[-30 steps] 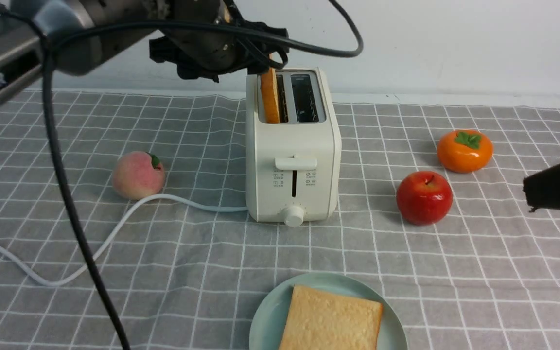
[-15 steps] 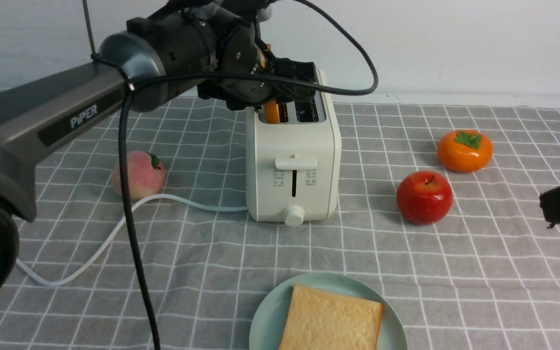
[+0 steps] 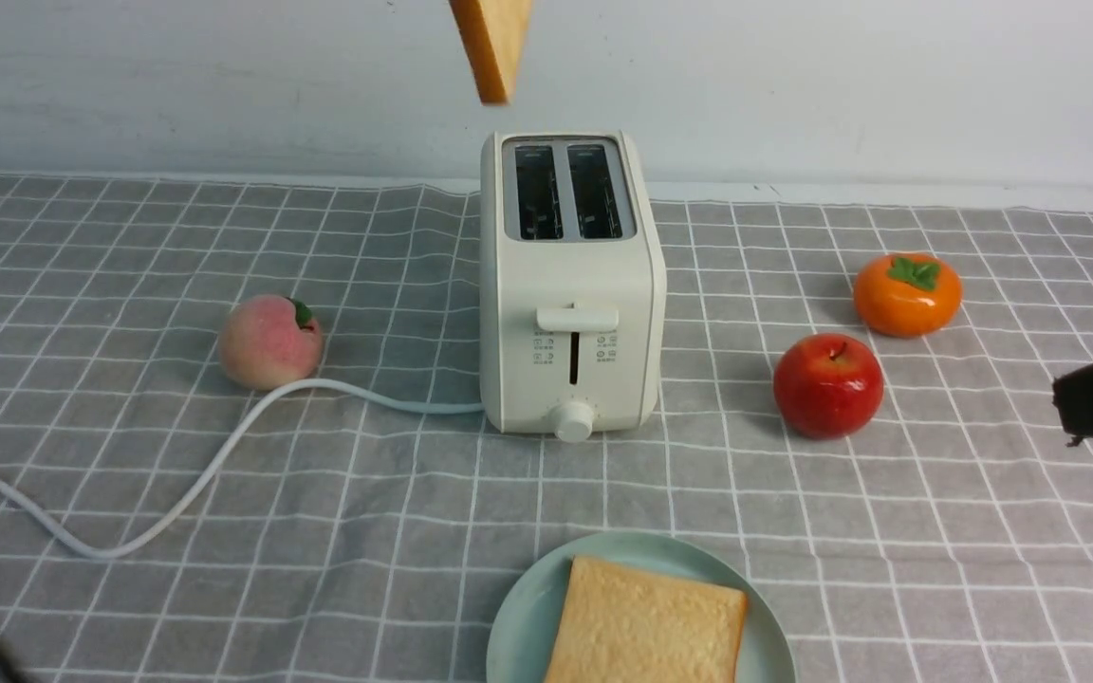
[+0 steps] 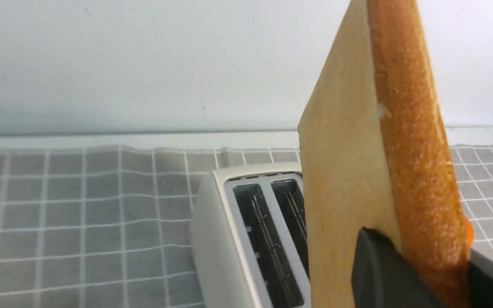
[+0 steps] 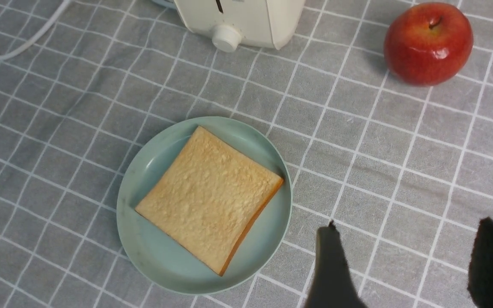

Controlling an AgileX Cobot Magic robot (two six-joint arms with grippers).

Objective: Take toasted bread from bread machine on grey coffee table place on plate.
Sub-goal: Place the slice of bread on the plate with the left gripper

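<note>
Front view: toasted bread [image 3: 492,43], half a second earlier in the bread machine [image 3: 570,285], hung high above it. The left end effector [image 4: 432,273] clamped it; the right end effector [image 5: 409,256] gaped near the plate [image 5: 144,171].

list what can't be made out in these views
Left gripper: beyond the front view's top edge; its wrist view shows only fingertips on the toasted bread.
Right gripper: cut by the front view's right edge.
Plate: near rim cut by the front view's bottom edge.
Bread machine icons: too small to read.
</note>
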